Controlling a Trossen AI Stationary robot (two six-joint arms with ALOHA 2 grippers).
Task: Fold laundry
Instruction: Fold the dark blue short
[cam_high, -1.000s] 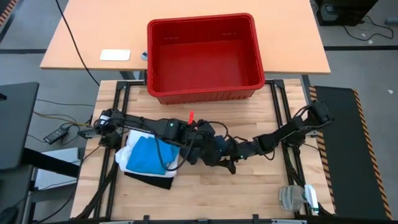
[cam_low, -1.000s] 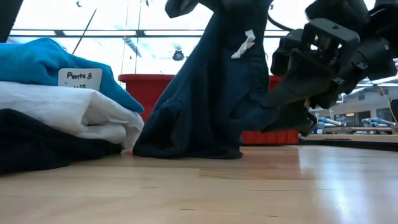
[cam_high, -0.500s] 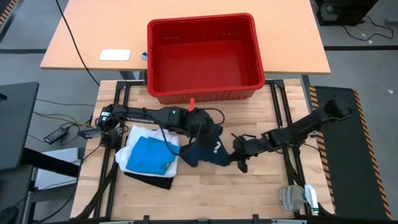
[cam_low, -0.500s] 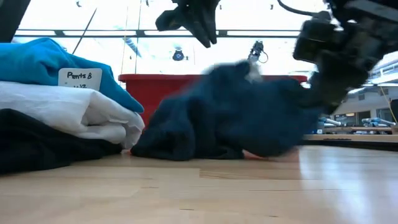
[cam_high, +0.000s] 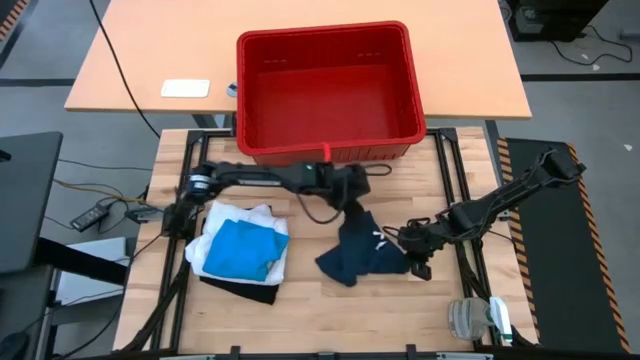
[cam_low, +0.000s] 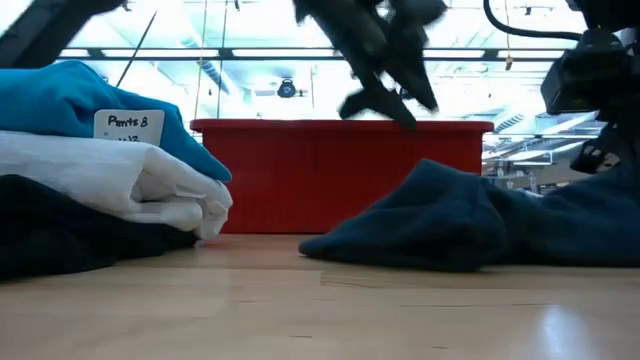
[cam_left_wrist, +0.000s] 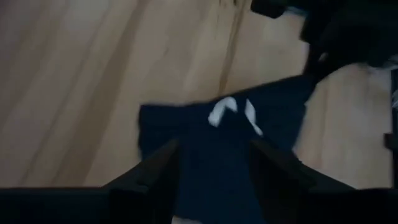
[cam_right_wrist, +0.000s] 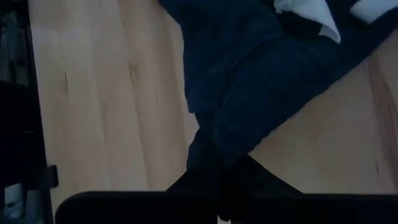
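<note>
Soft matt navy cloth garment on smooth wood table; glossy plastic basket

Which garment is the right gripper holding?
The dark navy garment lying loose on the table, apart from the folded stack. The right gripper is shut on its edge; the blue piece and white T-shirt sit stacked, untouched.
</note>
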